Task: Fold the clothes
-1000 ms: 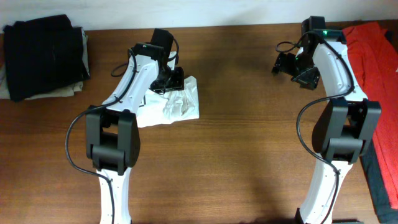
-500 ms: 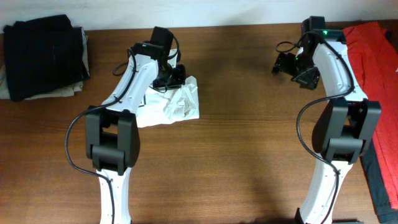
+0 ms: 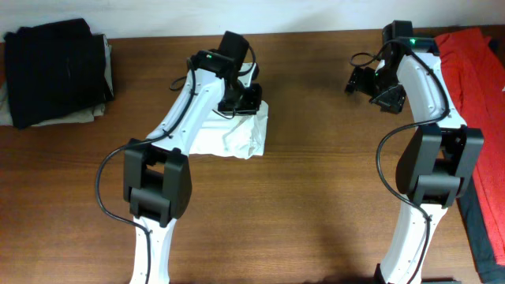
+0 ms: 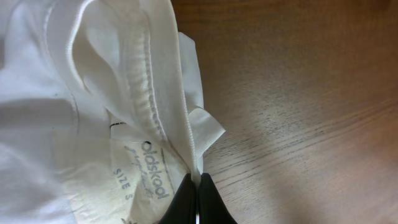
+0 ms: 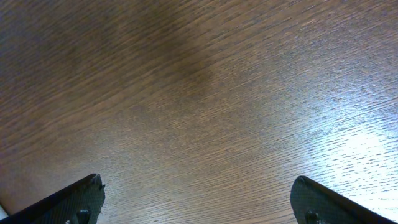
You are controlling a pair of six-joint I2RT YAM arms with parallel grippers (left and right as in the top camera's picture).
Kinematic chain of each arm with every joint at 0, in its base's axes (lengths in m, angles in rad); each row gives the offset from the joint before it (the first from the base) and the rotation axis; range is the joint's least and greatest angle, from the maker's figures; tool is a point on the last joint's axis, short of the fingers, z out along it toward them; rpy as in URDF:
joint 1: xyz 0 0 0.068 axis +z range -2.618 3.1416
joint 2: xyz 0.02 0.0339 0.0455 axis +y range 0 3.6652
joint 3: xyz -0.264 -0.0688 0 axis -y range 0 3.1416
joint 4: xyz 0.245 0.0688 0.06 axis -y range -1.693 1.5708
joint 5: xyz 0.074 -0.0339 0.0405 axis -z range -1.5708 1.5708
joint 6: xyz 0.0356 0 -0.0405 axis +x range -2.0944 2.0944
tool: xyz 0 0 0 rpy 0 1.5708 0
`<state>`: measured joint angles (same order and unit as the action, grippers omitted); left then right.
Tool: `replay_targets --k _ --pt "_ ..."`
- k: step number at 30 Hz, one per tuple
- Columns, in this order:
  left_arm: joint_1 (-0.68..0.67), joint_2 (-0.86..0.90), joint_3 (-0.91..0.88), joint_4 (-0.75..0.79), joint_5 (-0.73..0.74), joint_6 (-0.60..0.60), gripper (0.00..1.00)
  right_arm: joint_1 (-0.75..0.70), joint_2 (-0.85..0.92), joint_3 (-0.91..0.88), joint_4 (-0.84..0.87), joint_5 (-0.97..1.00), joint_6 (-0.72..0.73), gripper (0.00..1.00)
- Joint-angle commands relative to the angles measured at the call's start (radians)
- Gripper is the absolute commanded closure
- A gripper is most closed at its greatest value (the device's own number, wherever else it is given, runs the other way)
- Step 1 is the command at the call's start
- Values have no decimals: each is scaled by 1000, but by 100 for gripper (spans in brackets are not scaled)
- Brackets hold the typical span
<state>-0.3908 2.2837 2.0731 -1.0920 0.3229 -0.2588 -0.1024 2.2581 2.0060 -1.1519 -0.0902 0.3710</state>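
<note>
The clothes, a wrinkled white T-shirt (image 3: 235, 139), lie bunched on the wooden table left of centre. My left gripper (image 3: 244, 102) stands at the shirt's far right edge and is shut on a fold of it. In the left wrist view the black fingertips (image 4: 186, 200) pinch a stitched edge of the white shirt (image 4: 93, 93), beside a neck label that reads "SIZE S". At the far right my right gripper (image 3: 365, 81) hovers open over bare wood. In its own view the right gripper (image 5: 199, 202) has nothing between its widely spread fingers.
A folded pile of black clothes (image 3: 55, 71) sits at the far left corner. A red garment (image 3: 473, 75) lies along the right edge. Bare brown table (image 3: 316, 181) stretches between the two arms.
My left gripper has shut on the shirt's edge and moved right, dragging the shirt with it. The right arm has not moved.
</note>
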Motion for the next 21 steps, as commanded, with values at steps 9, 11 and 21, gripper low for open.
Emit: replay_targets --k 9,11,21 --pt "-135 54 -104 7 -15 -2 78 -3 -11 -3 0 10 12 1" --pt "-172 68 -107 7 -15 -2 74 -3 -11 -3 0 10 12 1" --pt "-54 59 394 -468 -165 77 49 -3 -11 -3 0 10 12 1"
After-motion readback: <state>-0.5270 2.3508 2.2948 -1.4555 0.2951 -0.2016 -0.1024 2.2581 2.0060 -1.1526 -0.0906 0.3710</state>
